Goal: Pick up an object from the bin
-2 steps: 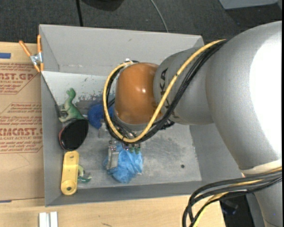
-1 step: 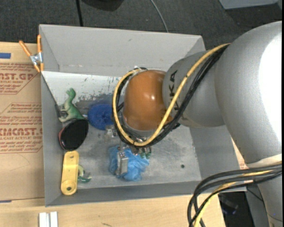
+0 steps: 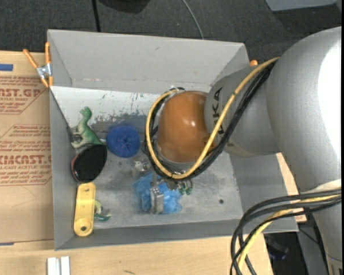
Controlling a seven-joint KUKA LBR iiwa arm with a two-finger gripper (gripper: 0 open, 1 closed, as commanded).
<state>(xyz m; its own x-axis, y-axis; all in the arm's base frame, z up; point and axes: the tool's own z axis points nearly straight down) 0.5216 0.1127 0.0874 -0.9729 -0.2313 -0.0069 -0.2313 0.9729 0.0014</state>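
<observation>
My gripper [image 3: 157, 199] is low in the front middle of the bin, pressed down into a light-blue crumpled soft thing [image 3: 171, 201] that bulges out on both sides of it. A dark-blue fuzzy ball [image 3: 123, 140] lies just to the upper left of the gripper, apart from it.
Along the left wall lie a green toy dinosaur [image 3: 86, 128], a black oval disc with a red rim [image 3: 89, 162] and a yellow plastic handle-like piece [image 3: 84, 208] with a small green bit beside it. The arm's orange dome and cables hang over the bin's middle.
</observation>
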